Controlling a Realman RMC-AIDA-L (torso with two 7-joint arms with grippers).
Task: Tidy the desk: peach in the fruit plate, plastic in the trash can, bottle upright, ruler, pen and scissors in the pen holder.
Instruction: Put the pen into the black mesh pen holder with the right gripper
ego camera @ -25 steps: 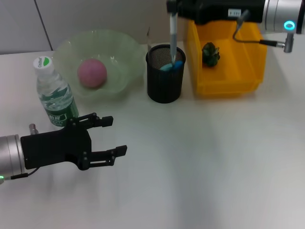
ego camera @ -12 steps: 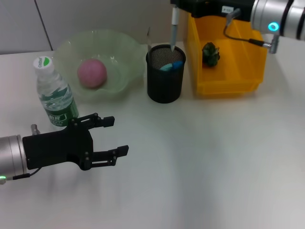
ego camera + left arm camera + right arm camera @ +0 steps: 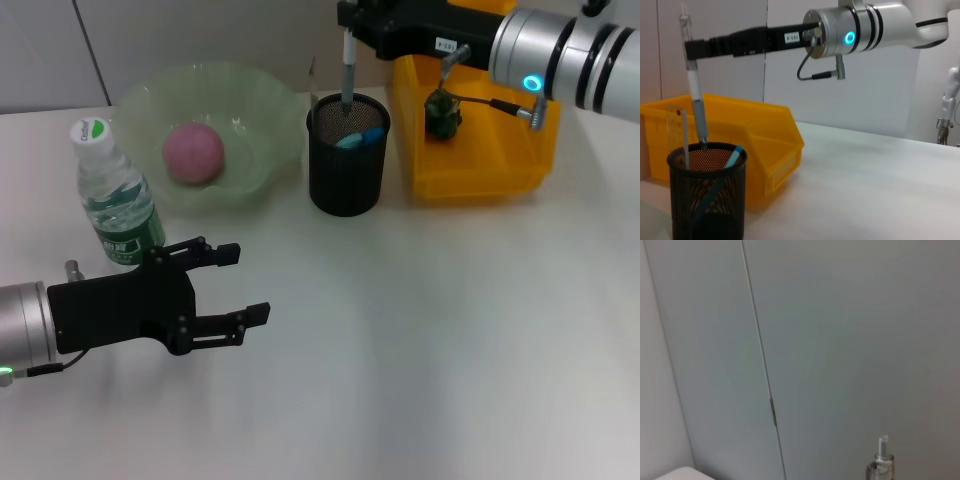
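Broadly, everything can be placed from the black mesh pen holder (image 3: 347, 155), which stands on the white desk (image 3: 450, 330). The biggest item, the yellow trash can (image 3: 480, 130), sits just beside the holder on the robot's right, with a dark crumpled piece of plastic (image 3: 441, 112) inside. On the holder's other side lies the pale green fruit plate (image 3: 215, 135) holding the pink peach (image 3: 193, 152); further left and nearer the robot, the bottle (image 3: 114, 195) stands upright, its green label too small to read.

Directly above the holder's mouth, the right gripper (image 3: 352, 18) is clamped on the top of the pen (image 3: 695, 90). The pen hangs nearly vertical, long axis pointing straight down, and its tip sits at rim level inside the opening, beside the clear ruler (image 3: 676, 131) and a blue handle, probably the scissors (image 3: 358, 136). So the coming move looks like a short straight drop and release.

The left gripper (image 3: 230, 285), fingers spread and holding nothing, hovers well in front of the holder, near the bottle.

A small white sticker on the right arm carries print I cannot make out.
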